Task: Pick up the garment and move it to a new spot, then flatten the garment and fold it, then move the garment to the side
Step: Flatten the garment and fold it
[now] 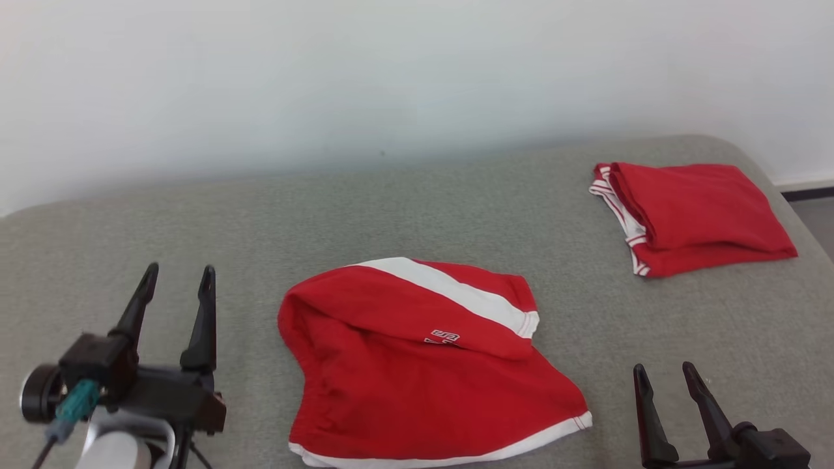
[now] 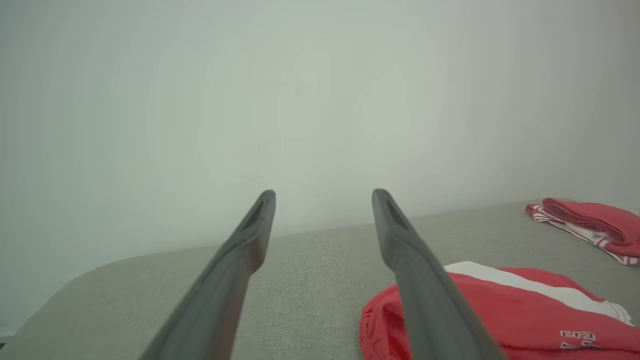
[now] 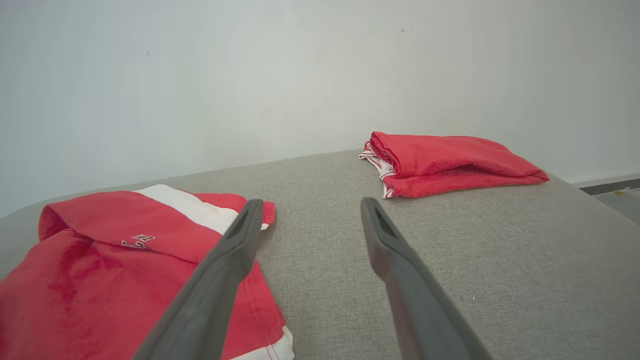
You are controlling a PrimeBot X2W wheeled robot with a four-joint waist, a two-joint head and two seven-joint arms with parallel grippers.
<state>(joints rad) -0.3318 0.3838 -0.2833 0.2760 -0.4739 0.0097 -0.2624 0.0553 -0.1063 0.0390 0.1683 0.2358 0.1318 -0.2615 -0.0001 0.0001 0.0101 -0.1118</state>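
While left gripper [image 1: 180, 268] and right gripper [image 1: 664, 368] are hovering spread-fingered and empty, shorts [image 1: 417, 378] are probably needing pinching at hem corners

Garment [image 1: 417, 391] lower hem cut by bottom edge of head view; logo [image 1: 443, 337] half hidden under fold, unreadable.

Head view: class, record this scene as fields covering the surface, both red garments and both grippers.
surface: grey fabric top, garments lying on it
near garment: red with white stripe, centre, upper part folded over, rumpled
far garment: red with white trim, neatly folded, far right
left gripper: open, empty, left of near garment, apart from it
right gripper: open, empty, right of near garment, apart from it
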